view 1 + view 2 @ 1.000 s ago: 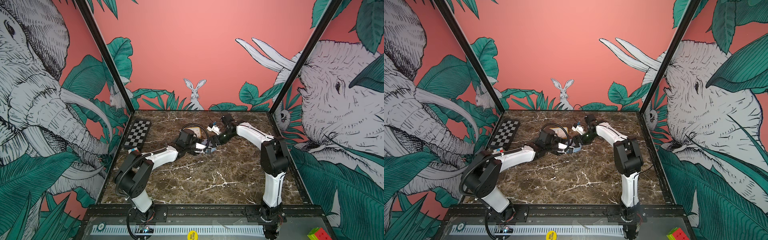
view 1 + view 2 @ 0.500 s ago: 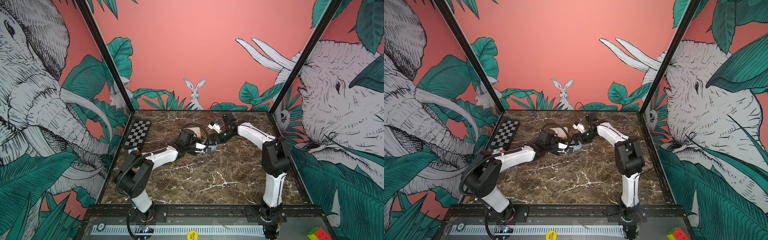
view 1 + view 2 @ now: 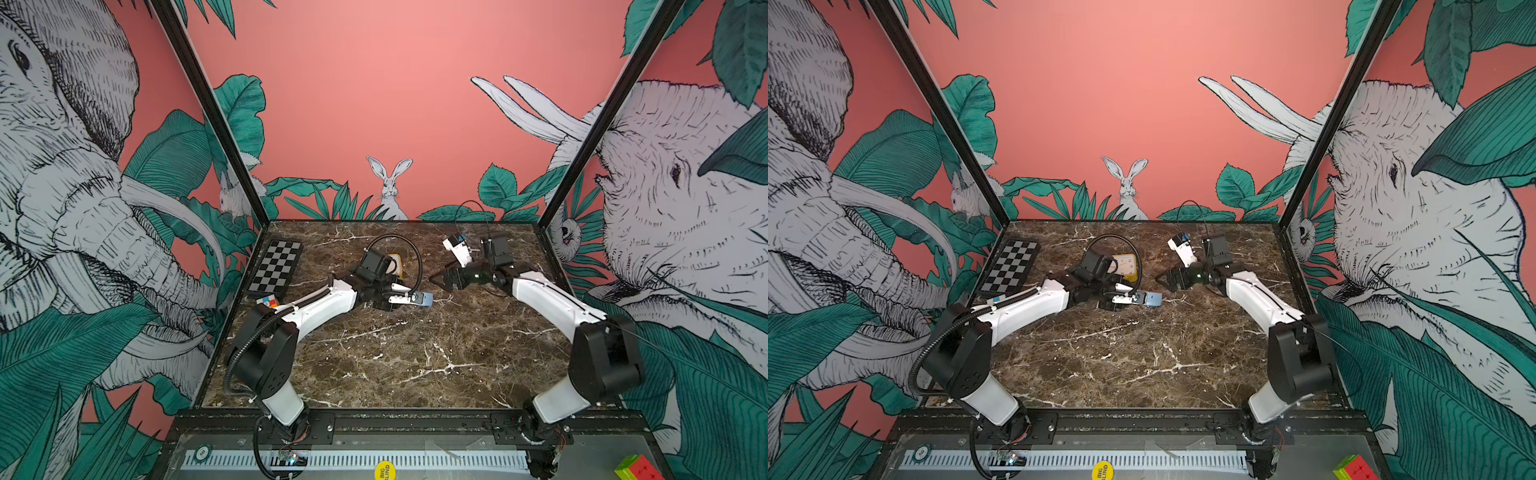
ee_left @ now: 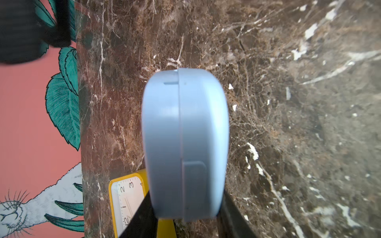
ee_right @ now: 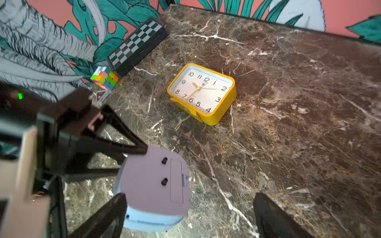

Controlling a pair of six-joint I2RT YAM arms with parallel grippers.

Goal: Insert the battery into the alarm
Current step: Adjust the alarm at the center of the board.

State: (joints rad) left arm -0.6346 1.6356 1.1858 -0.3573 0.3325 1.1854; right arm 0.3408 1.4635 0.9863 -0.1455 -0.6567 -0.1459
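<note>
The blue alarm [image 3: 427, 299] [image 3: 1154, 299] hangs well above the marble, with my left gripper [image 3: 415, 298] [image 3: 1138, 298] shut on its front and back faces. In the left wrist view its edge [image 4: 185, 134] fills the space between the black fingers [image 4: 142, 218]. The right wrist view shows its back [image 5: 156, 185], with two knobs and a closed cover. My right gripper [image 3: 441, 281] [image 3: 1168, 281] [image 5: 189, 195] stands open a little to the alarm's right and holds nothing. The battery is out of view.
A yellow clock [image 3: 397, 266] [image 5: 203, 92] lies face up behind the left gripper. A checkerboard box [image 3: 276, 266] and a colour cube [image 3: 268, 300] sit by the left wall. Another cube [image 3: 633, 467] rests outside the front rail.
My right gripper has drawn back to the right, away from the blue alarm. The left gripper has closed slightly and still holds the alarm in the same place.
</note>
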